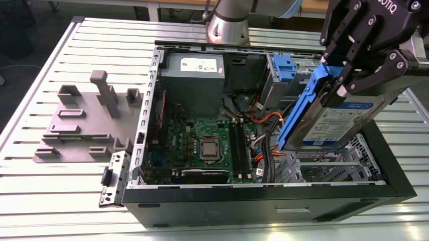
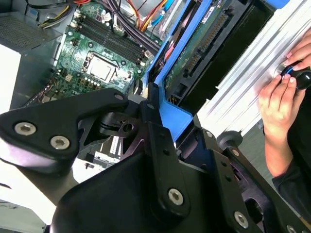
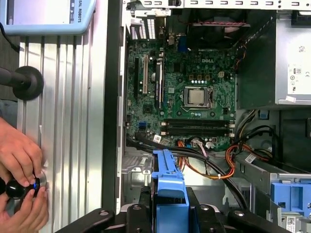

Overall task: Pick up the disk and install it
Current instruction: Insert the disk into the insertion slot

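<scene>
Pincer: gripper (image 1: 350, 84) clamped onto the upper end of the disk, fingers pressed in from both flat sides; nothing else held.
Disk: disk (image 1: 335, 123) lifted clear, stood on edge and tilted, label face turned to the exterior camera, blue carrier frame along its long edge.
Place: over the uncovered case (image 1: 268, 193), along its side at the exterior view's right, lower end dipping toward the perforated drive cage (image 1: 365, 153); touching the cage or not, cannot tell.
Inside the case: motherboard (image 1: 201, 145) on the floor, grey power supply (image 1: 194, 75) in a far corner, small blue latch piece (image 1: 285, 68) upright at the far wall.
Table: slatted table (image 1: 67, 201) carrying the case; grey fixture (image 1: 87, 125) near its edge at the exterior view's left.
Person: hand (image 3: 19, 155) on a small black knob (image 3: 14, 188) beside the case.
Done, by the look of it: pick-up.
Left, by the look of it: seating; disk not yet level or home in any bay.
</scene>
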### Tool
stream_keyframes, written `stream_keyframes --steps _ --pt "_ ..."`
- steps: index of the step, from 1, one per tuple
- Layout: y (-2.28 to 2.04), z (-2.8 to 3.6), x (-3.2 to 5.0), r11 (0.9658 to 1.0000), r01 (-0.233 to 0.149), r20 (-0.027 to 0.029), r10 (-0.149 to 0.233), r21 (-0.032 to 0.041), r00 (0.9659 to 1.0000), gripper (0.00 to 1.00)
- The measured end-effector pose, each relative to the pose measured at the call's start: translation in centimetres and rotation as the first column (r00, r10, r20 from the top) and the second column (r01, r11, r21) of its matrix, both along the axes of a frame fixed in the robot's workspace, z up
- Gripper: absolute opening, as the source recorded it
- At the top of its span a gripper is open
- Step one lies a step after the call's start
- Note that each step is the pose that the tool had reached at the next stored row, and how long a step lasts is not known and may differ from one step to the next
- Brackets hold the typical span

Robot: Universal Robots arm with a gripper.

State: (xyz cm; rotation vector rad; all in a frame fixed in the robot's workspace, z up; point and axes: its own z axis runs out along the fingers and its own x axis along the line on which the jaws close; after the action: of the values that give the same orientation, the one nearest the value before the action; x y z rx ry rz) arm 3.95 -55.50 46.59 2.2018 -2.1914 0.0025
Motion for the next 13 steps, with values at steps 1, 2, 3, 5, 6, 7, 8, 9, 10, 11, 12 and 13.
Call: stream_keyframes --steps 1,2,3,5,6,7,8,9,10,11,12,13 --pt "0.0 -0.02 0.09 1.0 0.0 0.0 0.0 -0.0002 1.0 0.36" --pt "0.0 -0.05 0.18 1.0 0.0 0.0 0.0 -0.0004 1.0 0.36" --pt "0.0 -0.08 0.27 1.0 0.0 0.0 0.0 -0.0005 1.0 0.36" --pt "0.0 -0.13 0.47 1.0 0.0 0.0 0.0 -0.001 1.0 0.36" --pt "0.0 -0.16 0.57 1.0 0.0 0.0 0.0 -0.0012 1.0 0.36" --pt "0.0 -0.18 0.67 1.0 0.0 0.0 0.0 -0.0014 1.0 0.36" --pt "0.0 -0.22 0.77 1.0 0.0 0.0 0.0 -0.0014 1.0 0.36" --pt "0.0 -0.25 0.87 1.0 0.0 0.0001 0.0 -0.0016 1.0 0.36" --pt "0.0 -0.27 0.97 1.0 0.0 0.0 0.0 -0.0017 1.0 0.36" --pt "0.0 -0.3 1.09 1.0 0.0 0.0 0.0 -0.0019 1.0 0.36" --pt "0.0 -0.33 1.2 1.0 0.0 0.0 0.0 -0.002 1.0 0.36" --pt "0.0 -0.36 1.3 1.0 0.0 0.0 0.0 -0.0021 1.0 0.36"
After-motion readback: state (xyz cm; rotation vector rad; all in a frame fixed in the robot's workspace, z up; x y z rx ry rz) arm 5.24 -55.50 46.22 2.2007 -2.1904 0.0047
